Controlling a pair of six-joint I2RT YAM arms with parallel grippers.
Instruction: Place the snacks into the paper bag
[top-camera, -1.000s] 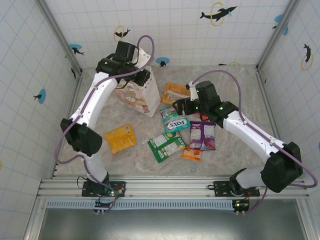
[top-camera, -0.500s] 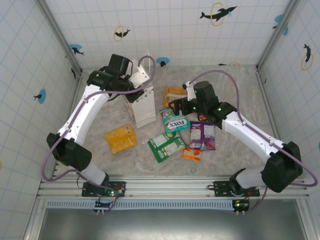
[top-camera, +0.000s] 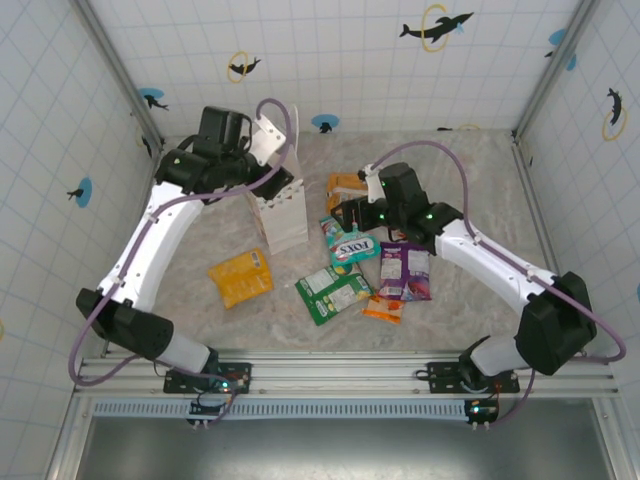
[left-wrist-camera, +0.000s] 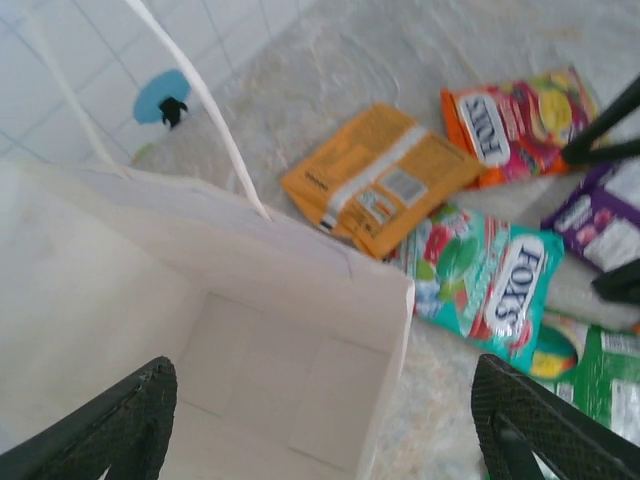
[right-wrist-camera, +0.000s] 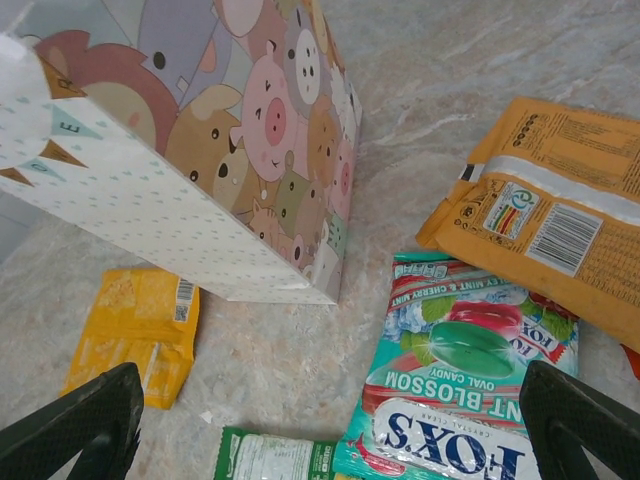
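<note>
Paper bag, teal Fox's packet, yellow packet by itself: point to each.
paper bag (right-wrist-camera: 270, 130), right wrist view, printed side wall
teal Fox's packet (right-wrist-camera: 460, 370), right wrist view, packet's middle
yellow packet (top-camera: 241, 277), top external view, its centre

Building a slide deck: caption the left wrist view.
Left tool open above the paper bag, teal FOX'S packet and orange packet beside it.

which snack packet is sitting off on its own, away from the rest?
The yellow-orange packet: it lies alone left of the paper bag; the others, like the teal FOX'S packet, cluster on its right.
</note>
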